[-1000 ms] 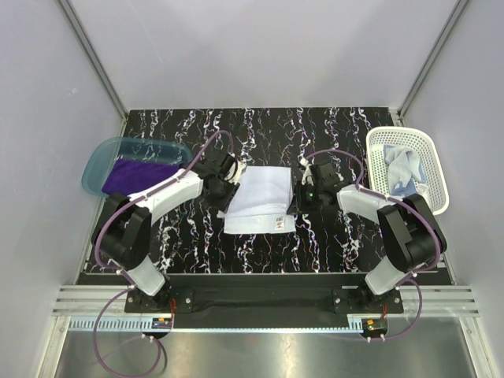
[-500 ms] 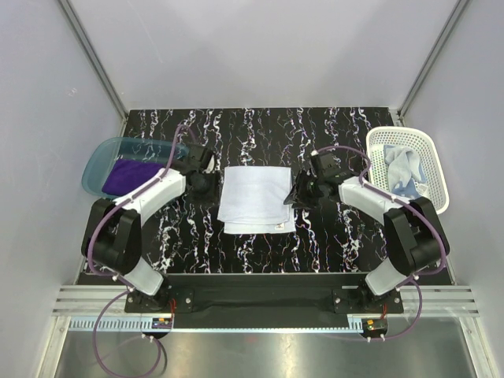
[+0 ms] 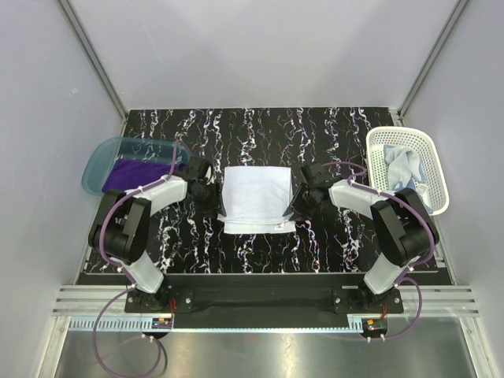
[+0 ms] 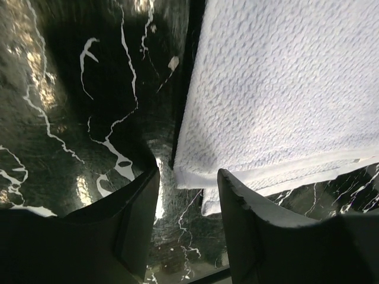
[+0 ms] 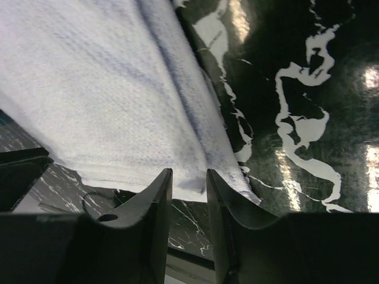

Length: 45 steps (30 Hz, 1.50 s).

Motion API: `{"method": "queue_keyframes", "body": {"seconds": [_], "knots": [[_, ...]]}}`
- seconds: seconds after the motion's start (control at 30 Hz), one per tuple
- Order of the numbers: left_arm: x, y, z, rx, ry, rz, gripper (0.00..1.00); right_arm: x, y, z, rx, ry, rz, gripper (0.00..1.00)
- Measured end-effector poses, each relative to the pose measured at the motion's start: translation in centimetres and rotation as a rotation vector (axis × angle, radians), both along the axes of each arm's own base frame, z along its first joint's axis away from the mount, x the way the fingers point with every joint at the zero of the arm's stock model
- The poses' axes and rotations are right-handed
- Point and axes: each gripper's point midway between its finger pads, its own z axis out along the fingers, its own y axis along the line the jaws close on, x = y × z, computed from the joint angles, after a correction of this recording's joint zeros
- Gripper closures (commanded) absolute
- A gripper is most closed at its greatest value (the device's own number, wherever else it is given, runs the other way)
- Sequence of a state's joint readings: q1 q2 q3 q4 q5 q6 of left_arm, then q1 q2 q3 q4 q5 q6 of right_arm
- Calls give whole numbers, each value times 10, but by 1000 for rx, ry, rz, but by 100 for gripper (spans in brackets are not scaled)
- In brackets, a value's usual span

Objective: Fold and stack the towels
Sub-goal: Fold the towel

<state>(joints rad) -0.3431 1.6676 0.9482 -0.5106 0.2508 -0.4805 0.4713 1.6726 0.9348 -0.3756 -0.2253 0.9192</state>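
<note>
The black marbled table (image 3: 252, 126) is carrying the white towel (image 3: 254, 198), lying folded at its centre. The left pincer (image 4: 188, 173) is standing spread around the towel's corner. The right pincer (image 5: 189, 174) is sitting almost pressed together at the towel's edge; I cannot tell if it is pinching.

Overhead, two near wrist views; common towel (image 3: 253, 198)

White towel (image 4: 284, 89): matt cloth, nubby weave, smoother hem band. Counter (image 4: 89, 118): glossy black marble-look, white veins, glare spots. Left gripper (image 4: 187, 201), right gripper (image 5: 189, 192): matt black plastic. Basket (image 3: 378, 142) at 3 o'clock: white plastic mesh. Tray (image 3: 98, 161) at 9 o'clock: translucent teal plastic.
</note>
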Motion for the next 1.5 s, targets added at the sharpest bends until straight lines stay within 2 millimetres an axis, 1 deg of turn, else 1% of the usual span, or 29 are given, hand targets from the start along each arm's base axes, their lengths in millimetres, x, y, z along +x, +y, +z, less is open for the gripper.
{"method": "queue_keyframes", "body": {"seconds": [0.1,0.2,0.23,0.4,0.57,0.67,0.8,0.93,1.13,1.17,1.2,1.23,1.3,1.33,1.5], "knots": [[4,-4,1,-21,-14,9,51,-8,-5,-9,-20,35,-20,64],[5,-5,1,-30,-18,18,53,-12,-9,-14,-39,51,-37,59],[5,-5,0,-32,-20,20,56,-12,-9,-14,-39,54,-42,59],[6,-6,0,-41,-25,38,58,-12,-8,-14,-34,56,-50,58],[2,-4,0,-40,-26,50,55,-14,-4,-14,-27,60,-56,62],[-5,0,0,-32,-19,60,55,-16,-1,-15,-22,63,-55,69],[-9,0,0,-39,-18,72,57,-17,0,-15,-20,62,-54,70],[-10,1,-1,-44,-17,86,65,-17,1,-15,-19,61,-53,65],[-10,2,-2,-38,-15,91,78,-17,2,-15,-17,59,-55,69],[-10,2,-2,-37,-15,92,80,-17,3,-15,-16,60,-55,68],[-10,2,-2,-36,-15,93,82,-17,3,-15,-16,60,-55,65],[-10,2,-2,-35,-15,93,87,-17,3,-15,-16,60,-55,64],[-10,3,-3,-32,-15,95,94,-17,3,-15,-15,60,-54,62],[-10,3,-3,-31,-14,95,100,-17,3,-14,-14,60,-55,61],[-10,3,-3,-28,-13,94,100,-17,4,-14,-12,59,-56,59]]}}
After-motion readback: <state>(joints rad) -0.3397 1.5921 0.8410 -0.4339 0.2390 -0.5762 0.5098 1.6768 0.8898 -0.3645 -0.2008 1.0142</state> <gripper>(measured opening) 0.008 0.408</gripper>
